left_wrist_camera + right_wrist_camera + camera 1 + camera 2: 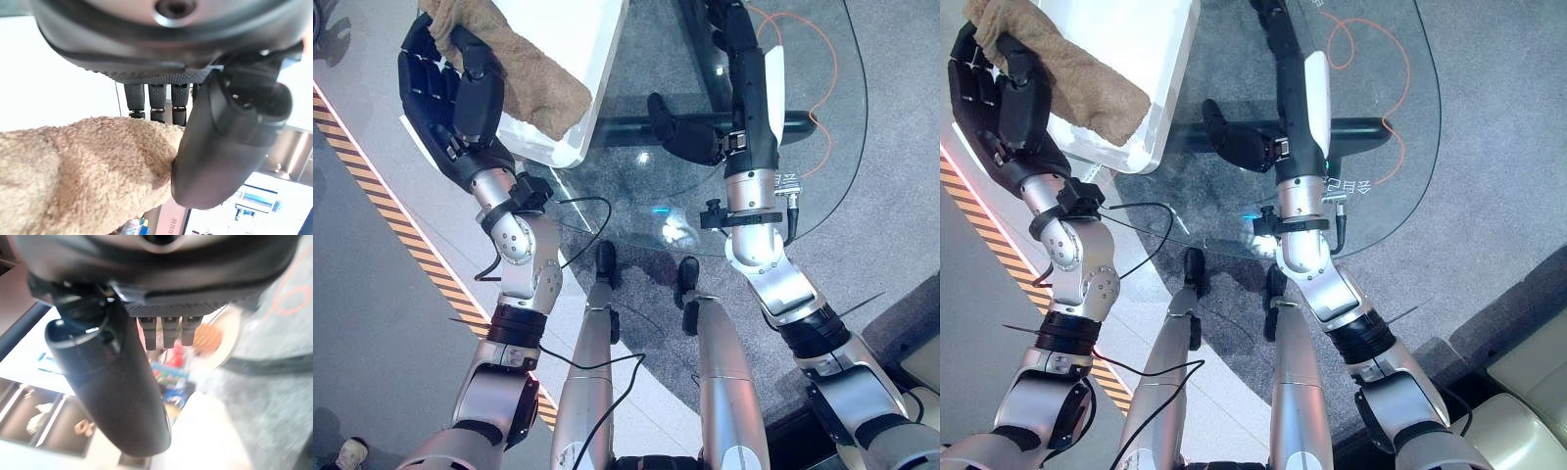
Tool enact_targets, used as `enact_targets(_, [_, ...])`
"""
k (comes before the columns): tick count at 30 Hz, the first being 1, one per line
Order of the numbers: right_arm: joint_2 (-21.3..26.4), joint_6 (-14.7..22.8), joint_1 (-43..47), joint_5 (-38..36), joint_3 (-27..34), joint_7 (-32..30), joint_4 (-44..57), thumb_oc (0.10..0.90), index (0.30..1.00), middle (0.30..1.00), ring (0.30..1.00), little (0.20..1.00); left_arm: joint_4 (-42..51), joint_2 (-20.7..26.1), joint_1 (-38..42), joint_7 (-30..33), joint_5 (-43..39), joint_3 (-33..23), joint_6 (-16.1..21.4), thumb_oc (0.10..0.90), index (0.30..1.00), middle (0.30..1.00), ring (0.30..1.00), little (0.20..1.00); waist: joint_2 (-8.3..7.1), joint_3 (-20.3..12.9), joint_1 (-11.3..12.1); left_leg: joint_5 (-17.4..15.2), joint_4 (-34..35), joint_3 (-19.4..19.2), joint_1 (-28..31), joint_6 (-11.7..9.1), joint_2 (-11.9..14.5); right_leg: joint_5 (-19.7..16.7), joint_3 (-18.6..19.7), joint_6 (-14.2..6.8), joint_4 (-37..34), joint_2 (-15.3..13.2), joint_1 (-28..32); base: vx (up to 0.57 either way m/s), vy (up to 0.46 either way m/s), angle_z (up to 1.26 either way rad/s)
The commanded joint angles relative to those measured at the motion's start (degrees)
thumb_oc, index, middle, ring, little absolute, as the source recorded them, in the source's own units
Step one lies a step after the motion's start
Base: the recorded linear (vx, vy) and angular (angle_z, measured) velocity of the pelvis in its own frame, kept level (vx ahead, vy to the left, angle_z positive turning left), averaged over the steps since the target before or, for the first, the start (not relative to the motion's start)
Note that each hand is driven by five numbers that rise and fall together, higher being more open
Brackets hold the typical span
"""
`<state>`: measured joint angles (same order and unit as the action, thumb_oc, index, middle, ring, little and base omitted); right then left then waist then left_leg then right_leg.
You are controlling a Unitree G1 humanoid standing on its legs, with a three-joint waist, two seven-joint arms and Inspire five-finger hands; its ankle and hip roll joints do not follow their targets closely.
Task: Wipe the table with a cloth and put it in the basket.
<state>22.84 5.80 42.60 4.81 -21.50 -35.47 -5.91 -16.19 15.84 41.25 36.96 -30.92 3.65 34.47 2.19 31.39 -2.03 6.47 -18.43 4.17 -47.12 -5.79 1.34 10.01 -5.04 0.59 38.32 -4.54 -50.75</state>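
**Cloth held over the white basket**

Nearest the head camera, the left hand (450, 93) is raised at the upper left, its thumb and fingers (157, 102) clamped on a tan cloth (524, 73). That cloth hangs above the white basket (553, 147), which stands at the edge of the round glass table (822, 147). Over the glass the right hand (1244, 137) hangs with nothing in it, fingers relaxed and thumb apart from them.

left robot hand (1001, 103) gripping tan cloth (1067, 73) | over white basket (1151, 88)
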Motion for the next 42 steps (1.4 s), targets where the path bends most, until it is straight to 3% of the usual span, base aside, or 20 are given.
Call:
enact_targets(1, [1.06,4.05,4.94,2.79,3.68,-6.94,4.55,0.800,0.900,0.900,0.900,0.900,4.09,4.96,7.74,-0.02,6.46,-3.44,9.98,0.100,0.300,0.300,0.300,0.200,-0.38,-1.60,0.13,-8.62,-5.99,-4.50,2.46,4.00,-3.75,-3.46,2.11,-1.86,-8.26,4.50,3.45,-0.01,0.022,-0.03])
enact_targets(3, [2.61,3.80,4.06,1.38,5.20,-11.50,0.59,0.800,0.900,0.900,0.900,0.900,2.07,6.28,8.19,0.25,6.16,-3.55,10.69,0.100,0.300,0.300,0.300,0.200,-0.36,-1.60,-0.13,-8.84,-6.01,-4.50,2.59,3.98,-3.65,-3.40,2.22,-1.96,-8.21,4.43,3.51,-0.01,0.012,-0.02])
enact_targets(11, [6.87,5.35,3.51,-1.80,8.34,-19.29,-9.80,0.800,0.900,0.900,0.900,0.900,-3.31,9.52,10.15,1.22,5.67,-3.05,11.80,0.100,0.300,0.300,0.300,0.200,-0.24,-1.60,-0.48,-9.22,-5.54,-4.48,3.23,4.01,-3.52,-3.34,2.19,-2.26,-8.52,4.43,3.98,0.00,0.000,0.00])
enact_targets(23, [10.81,9.04,3.62,-11.00,10.79,-27.26,-24.84,0.800,0.900,0.900,0.900,0.900,-9.97,14.18,13.73,3.25,4.70,-1.50,12.25,0.100,0.300,0.300,0.300,0.200,-0.39,-1.60,-0.80,-9.55,-5.20,-4.37,3.26,3.80,-3.30,-3.33,2.13,-2.51,-9.04,4.44,4.11,0.00,0.000,0.00])
enact_targets(32, [10.61,12.29,4.78,-22.99,11.31,-27.23,-39.03,0.800,0.900,0.900,0.900,0.900,-17.28,18.45,18.95,5.13,3.94,1.78,10.36,0.100,0.300,0.300,0.300,0.200,-0.57,-1.60,-0.89,-9.45,-4.88,-4.32,2.96,3.70,-2.96,-3.53,1.86,-2.40,-9.46,4.52,3.95,0.00,-0.001,-0.01])
enact_targets(42, [10.45,14.64,5.71,-31.52,13.34,-21.16,-56.46,0.800,0.900,0.900,0.900,0.900,-25.18,22.23,25.37,6.02,5.30,6.84,5.32,0.100,0.300,0.300,0.300,0.200,-0.47,-1.60,-0.94,-9.57,-4.98,-4.42,3.07,3.86,-2.58,-3.71,1.67,-2.38,-9.95,4.49,4.39,0.00,-0.001,0.00])
